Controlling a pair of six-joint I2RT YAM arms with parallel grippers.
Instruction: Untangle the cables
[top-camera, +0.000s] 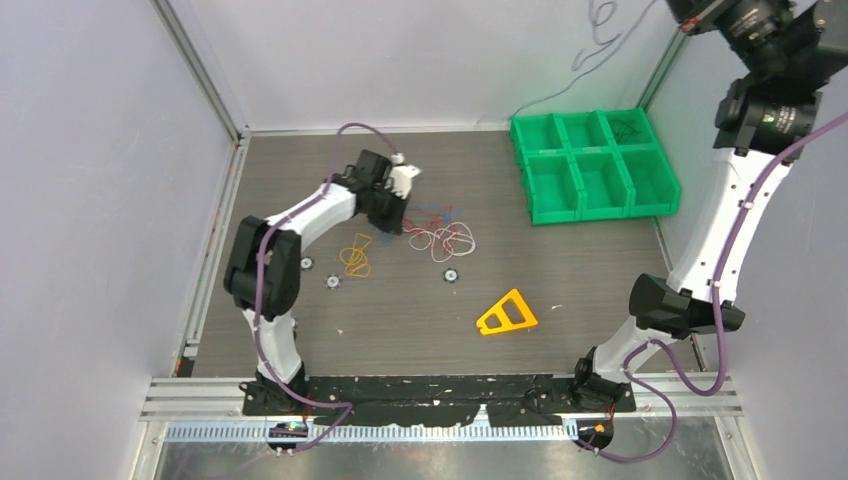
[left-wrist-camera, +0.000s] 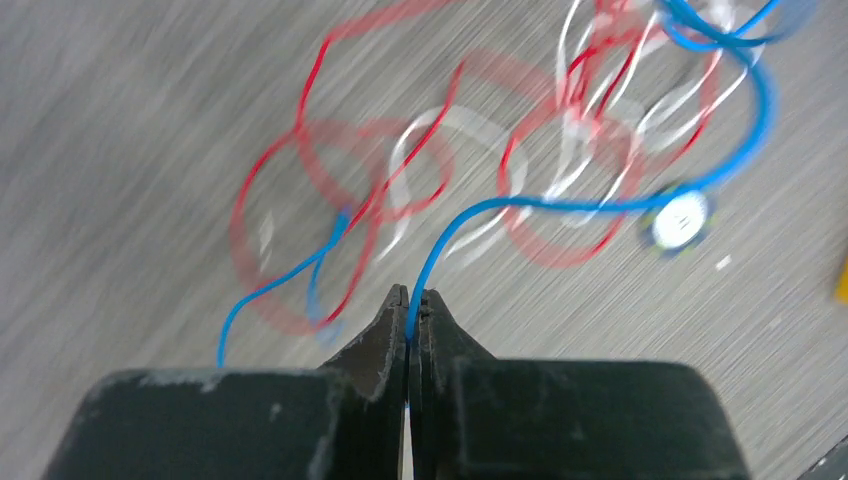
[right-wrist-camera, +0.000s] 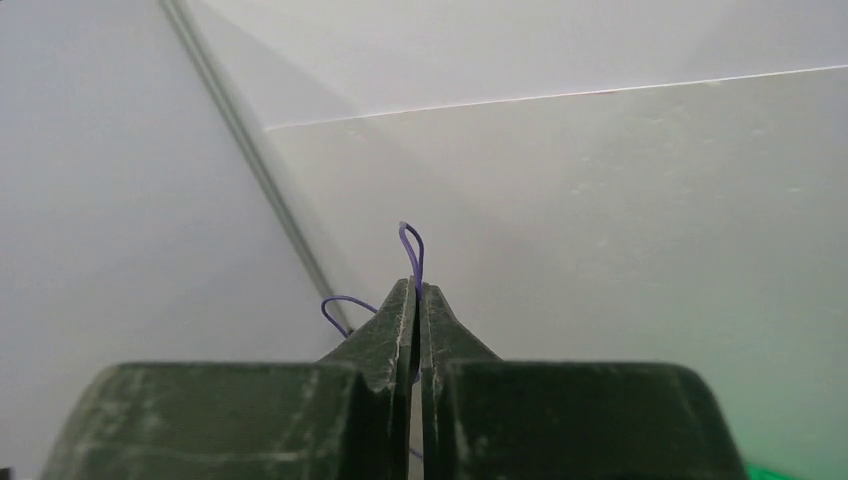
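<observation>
A tangle of red and white cables (top-camera: 447, 240) lies mid-table, with a yellow-orange cable (top-camera: 355, 257) apart on its left. My left gripper (top-camera: 402, 226) is low at the tangle's left end. In the left wrist view my left gripper (left-wrist-camera: 412, 295) is shut on a blue cable (left-wrist-camera: 520, 203) that runs off to the right over the red cables (left-wrist-camera: 300, 130) and white cables (left-wrist-camera: 420, 140). My right gripper (right-wrist-camera: 415, 288) is raised high by the back wall, shut on a thin purple wire (right-wrist-camera: 412, 245). That wire hangs at the top of the top view (top-camera: 597, 30); the right fingertips are outside that view.
A green bin with several compartments (top-camera: 595, 165) stands at the back right, with a black cable (top-camera: 628, 128) in one. An orange triangular piece (top-camera: 507, 314) lies front centre. Small white discs (top-camera: 451, 275) (top-camera: 333, 281) sit near the cables. White walls enclose the table.
</observation>
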